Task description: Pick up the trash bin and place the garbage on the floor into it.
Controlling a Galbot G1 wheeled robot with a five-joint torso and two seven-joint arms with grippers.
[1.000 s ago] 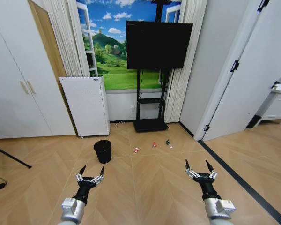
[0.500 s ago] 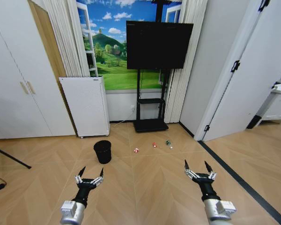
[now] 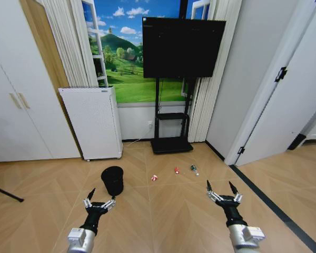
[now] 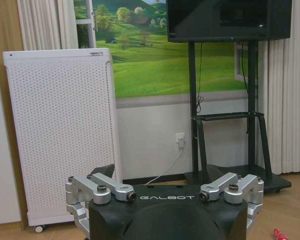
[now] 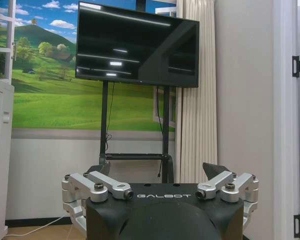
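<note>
Ahead of you on the floor (image 3: pixel 163 211), the trash bin (image 3: pixel 112 180) stands upright, slightly left of centre and nearer than the white perforated appliance (image 3: pixel 91 122) against the far wall. To its right the garbage lies in a short row, apart from the bin and from each other: a crushed can (image 3: pixel 154 178) nearest it, a small red piece (image 3: pixel 176 170) next, and a clear bottle with a green label (image 3: pixel 193 169) farthest right, all in front of the TV stand (image 3: pixel 170 143).

Your left gripper (image 3: pixel 99 197) hangs low and near, with its jaws spread apart and holding nothing; the bin sits just beyond it and a touch to the right. Your right gripper (image 3: pixel 220 191) hangs low on the right, jaws likewise apart and empty, well short of the litter.

The job in hand looks like the approach to the bin, with nothing picked up yet. To do it well, bring the left gripper squarely onto the bin's rim, one finger inside the wall and one outside, rather than trying to span the whole round body. Come in from above so you do not nudge it over; it looks light and could tip or slide on the smooth wood. Close firmly only once the rim sits well between the jaws, then lift it straight and keep the opening level for the litter.
</note>
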